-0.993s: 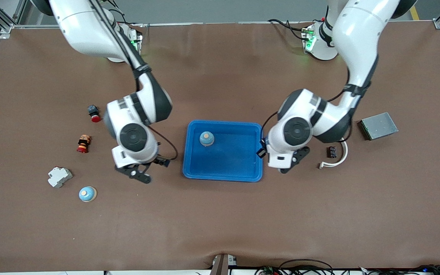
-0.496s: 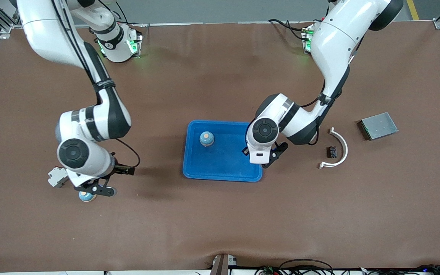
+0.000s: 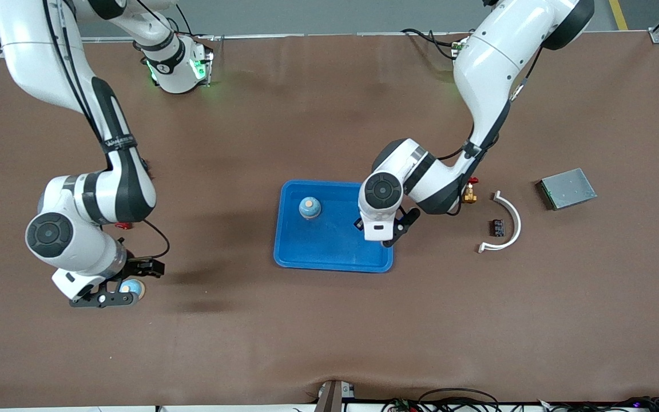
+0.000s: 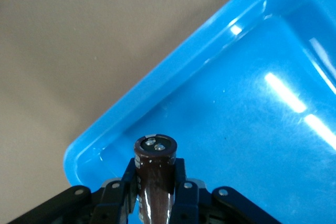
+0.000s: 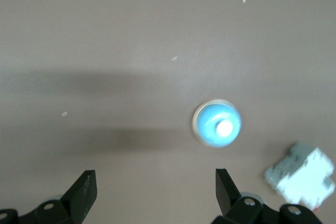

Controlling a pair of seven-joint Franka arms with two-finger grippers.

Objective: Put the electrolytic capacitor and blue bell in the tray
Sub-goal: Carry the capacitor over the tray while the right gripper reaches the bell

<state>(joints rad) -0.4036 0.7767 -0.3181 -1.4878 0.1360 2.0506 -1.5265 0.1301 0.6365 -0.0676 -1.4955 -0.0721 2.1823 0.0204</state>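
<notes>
The brown counter (image 3: 329, 332) fills the picture, and on it the blue tray (image 3: 329, 254) sits about in the middle, by far the biggest item out here. Over the tray's corner toward the left arm's end hangs the left gripper (image 4: 155, 192), and it's clamped on the electrolytic capacitor (image 4: 155, 174) — a dark brown cylinder pinched between the black fingers (image 4: 116, 195), its end with the two metal terminals facing up, clear of the blue floor. The capacitor is held above the tray, not in it.

Toward the right arm's end, the right gripper (image 5: 152, 192) hovers over the counter with its fingers spread wide, nothing between them. Just under it, on the counter, sits a blue bell (image 3: 131, 288), with its pale button on top; in the right wrist view the bell (image 5: 217, 124) lies ahead of the fingers, not between them. A white breaker-like block (image 5: 300, 176) lies near that bell.

Inside the tray, toward the robots' bases and the right arm's end, stands a second blue bell (image 3: 309, 208), upright.

Toward the left arm's end there's a grey metal plate (image 3: 567, 188), a white curved strip (image 3: 507, 229) with a small dark part (image 3: 497, 227) in its bend, and a small brass fitting (image 3: 469, 197) by the left arm's wrist.
</notes>
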